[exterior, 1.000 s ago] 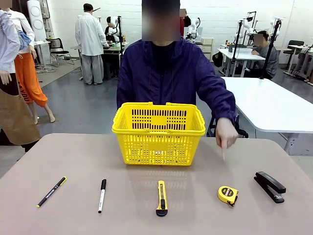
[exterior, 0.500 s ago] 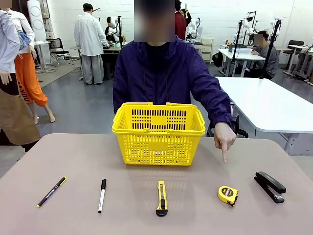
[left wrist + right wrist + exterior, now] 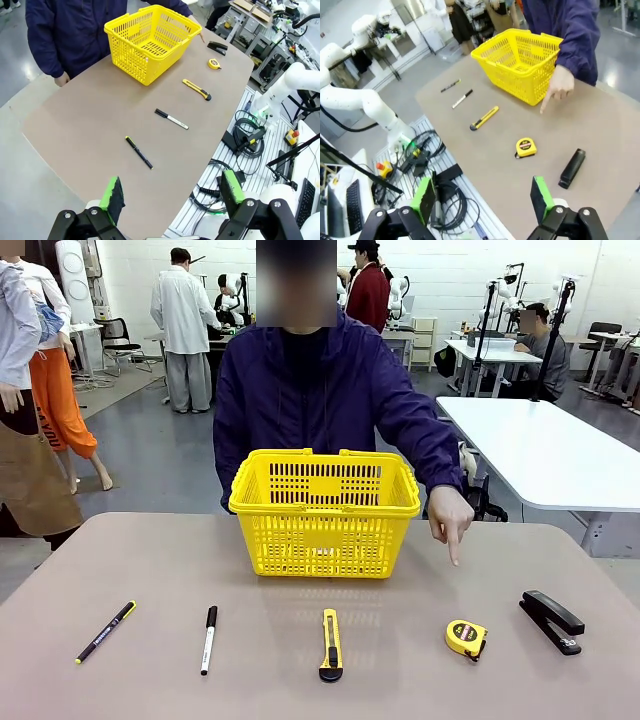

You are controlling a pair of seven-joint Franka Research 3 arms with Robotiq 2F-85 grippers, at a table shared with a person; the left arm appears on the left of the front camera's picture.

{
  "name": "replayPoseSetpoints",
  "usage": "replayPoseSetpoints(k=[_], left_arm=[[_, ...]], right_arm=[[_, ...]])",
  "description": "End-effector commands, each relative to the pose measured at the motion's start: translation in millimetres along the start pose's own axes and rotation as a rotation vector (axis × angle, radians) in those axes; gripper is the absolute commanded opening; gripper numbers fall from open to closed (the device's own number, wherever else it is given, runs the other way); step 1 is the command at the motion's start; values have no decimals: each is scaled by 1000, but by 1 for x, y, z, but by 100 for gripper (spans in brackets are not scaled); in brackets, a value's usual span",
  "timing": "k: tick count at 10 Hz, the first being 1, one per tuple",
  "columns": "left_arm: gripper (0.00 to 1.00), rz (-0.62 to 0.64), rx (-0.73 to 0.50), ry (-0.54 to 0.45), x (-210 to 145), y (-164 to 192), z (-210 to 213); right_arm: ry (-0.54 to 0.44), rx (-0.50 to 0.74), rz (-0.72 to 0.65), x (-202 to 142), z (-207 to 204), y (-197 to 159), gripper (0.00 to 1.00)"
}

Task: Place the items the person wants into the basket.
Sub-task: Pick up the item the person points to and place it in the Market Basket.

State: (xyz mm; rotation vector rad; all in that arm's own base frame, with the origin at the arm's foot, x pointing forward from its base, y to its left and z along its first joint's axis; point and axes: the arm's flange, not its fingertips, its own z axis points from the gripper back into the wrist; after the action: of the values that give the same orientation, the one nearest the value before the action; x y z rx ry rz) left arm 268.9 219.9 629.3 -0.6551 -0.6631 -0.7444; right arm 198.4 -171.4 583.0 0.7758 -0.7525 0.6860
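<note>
The yellow basket (image 3: pixel 325 510) stands at the table's far middle, in front of the person (image 3: pixel 335 390) in the navy-purple jacket. Their hand (image 3: pixel 450 515) points a finger down toward the round yellow-black tape measure (image 3: pixel 466 638). The yellow-black utility knife (image 3: pixel 330 644) lies at the front centre, the white marker with black cap (image 3: pixel 208 639) left of it. My left gripper (image 3: pixel 170 192) hangs open high above the table's left end. High over the right end my right gripper (image 3: pixel 482 197) is open too, the tape measure (image 3: pixel 525 147) beyond it.
A thin black pen (image 3: pixel 105 631) lies at the front left and a black stapler (image 3: pixel 552 620) at the front right. Cables and equipment sit below the table's near edge in both wrist views. A person in a white coat and one in a dark red jacket stand far behind.
The person has leaned toward picture left, and their pointing hand has stayed in about the same place. Nothing on the table has moved.
</note>
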Motion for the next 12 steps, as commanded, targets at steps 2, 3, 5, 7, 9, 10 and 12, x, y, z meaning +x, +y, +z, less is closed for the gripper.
replayPoseSetpoints(k=[2,3,5,7,9,10,12], left_arm=[[100,-22,-6,-17,2,1,3],[100,-22,-6,-17,2,1,3],[100,-22,-6,-17,2,1,3],[100,-22,-6,-17,2,1,3],[100,-22,-6,-17,2,1,3],[100,-22,-6,-17,2,1,3],[100,-22,-6,-17,2,1,3]], right_arm=[[279,-54,2,69,-98,14,100],[355,-64,14,83,-134,20,100],[530,-103,59,88,-210,35,100],[664,-174,128,79,-273,45,100],[745,-289,188,67,-323,36,100],[765,-315,202,60,-338,30,100],[789,-376,226,43,-362,11,100]])
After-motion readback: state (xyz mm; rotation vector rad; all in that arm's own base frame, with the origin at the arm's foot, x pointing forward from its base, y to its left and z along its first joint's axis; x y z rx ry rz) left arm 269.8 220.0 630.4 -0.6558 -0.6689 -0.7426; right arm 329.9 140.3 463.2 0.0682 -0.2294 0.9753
